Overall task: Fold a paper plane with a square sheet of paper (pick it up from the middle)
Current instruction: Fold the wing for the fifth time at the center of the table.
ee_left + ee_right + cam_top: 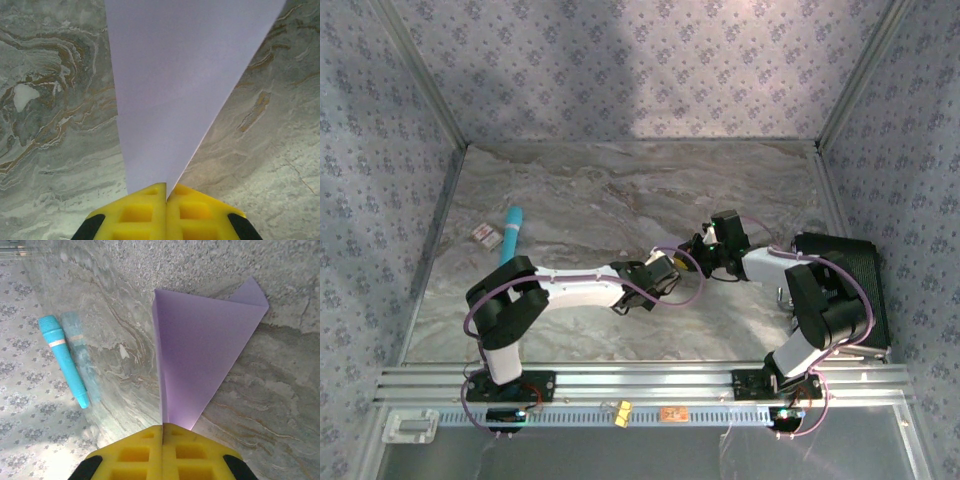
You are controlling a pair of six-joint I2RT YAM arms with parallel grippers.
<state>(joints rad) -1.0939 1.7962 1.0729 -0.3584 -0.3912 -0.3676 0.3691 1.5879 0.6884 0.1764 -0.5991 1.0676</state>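
The lavender sheet of paper (185, 85) is folded along a crease into a tapering, pointed wedge and hangs above the marble table. My left gripper (166, 192) is shut on its narrow end, yellow pads pressed together with the paper between them. My right gripper (163, 429) is shut on the same paper (200, 345), which widens away from the pads and has a small turned-over flap at its far corner. In the top view the left gripper (672, 268) and the right gripper (705, 255) meet tip to tip at mid-table; the paper is hidden between them.
A teal marker (509, 238) lies at the left of the table, next to a small card (486, 236); the marker (64, 360) is also in the right wrist view. A black ribbed tray (845, 285) sits at the right edge. Patterned walls enclose the table.
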